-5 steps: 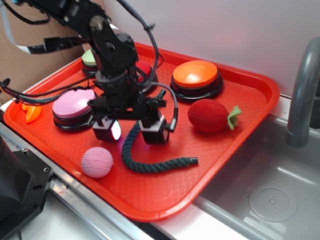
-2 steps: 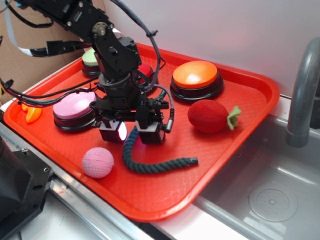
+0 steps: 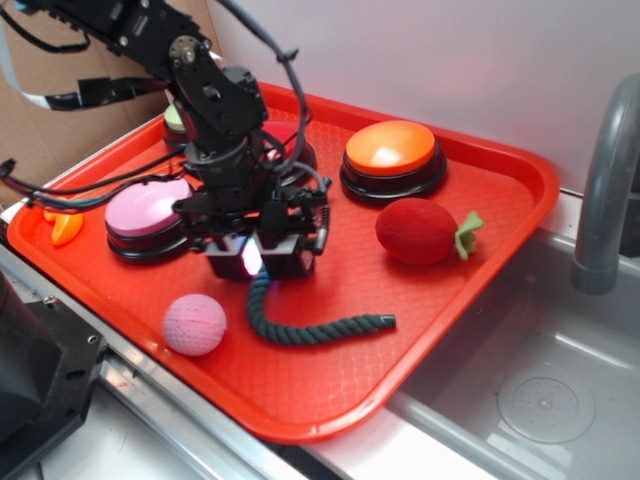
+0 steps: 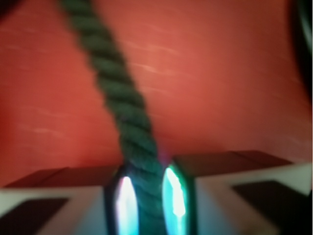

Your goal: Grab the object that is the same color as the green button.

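The dark green twisted rope piece (image 3: 300, 330) lies curved on the red tray (image 3: 330, 400), its middle part running up between my fingers. My gripper (image 3: 257, 262) is shut on that middle part. In the wrist view the rope piece (image 4: 122, 107) passes between the two glowing pads (image 4: 126, 196), which press on it from both sides, and my gripper (image 4: 149, 196) stands low over the tray floor. The green button (image 3: 176, 117) sits at the tray's far left corner, mostly hidden behind my arm.
A pink button (image 3: 148, 208), an orange button (image 3: 391, 148) and a red button (image 3: 285, 135), partly hidden, stand on the tray. A pink ball (image 3: 194, 324) lies near the front edge, a red plush strawberry (image 3: 420, 231) to the right. A grey sink (image 3: 540, 390) and faucet (image 3: 605, 190) are right of the tray.
The two fingers, spread apart on either side of the rope's middle part a second ago, have closed in on it. The arm has barely moved. The rope has barely moved.
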Controlling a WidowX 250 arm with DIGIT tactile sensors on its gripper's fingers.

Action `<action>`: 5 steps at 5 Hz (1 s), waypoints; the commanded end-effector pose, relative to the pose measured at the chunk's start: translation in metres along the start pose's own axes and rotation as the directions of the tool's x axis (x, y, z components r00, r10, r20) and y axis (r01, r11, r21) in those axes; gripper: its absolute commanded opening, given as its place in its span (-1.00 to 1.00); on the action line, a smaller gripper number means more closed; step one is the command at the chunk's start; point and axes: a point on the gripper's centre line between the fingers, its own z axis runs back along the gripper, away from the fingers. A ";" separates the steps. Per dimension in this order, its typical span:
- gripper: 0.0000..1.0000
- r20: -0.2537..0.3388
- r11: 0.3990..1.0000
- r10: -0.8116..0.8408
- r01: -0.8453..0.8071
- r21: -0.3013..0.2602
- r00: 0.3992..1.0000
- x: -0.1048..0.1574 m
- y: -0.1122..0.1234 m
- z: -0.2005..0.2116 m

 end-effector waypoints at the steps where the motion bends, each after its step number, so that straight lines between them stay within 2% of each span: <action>1: -1.00 -0.046 0.991 -0.128 0.127 -0.034 0.991 0.014 -0.003 0.036; 2: -1.00 -0.069 0.978 -0.209 0.209 -0.006 0.975 0.023 0.002 0.070; 3: -1.00 -0.059 0.962 -0.272 0.273 0.010 0.960 0.031 0.005 0.095; 5: -1.00 0.006 0.903 -0.429 0.429 0.028 0.903 0.040 0.012 0.162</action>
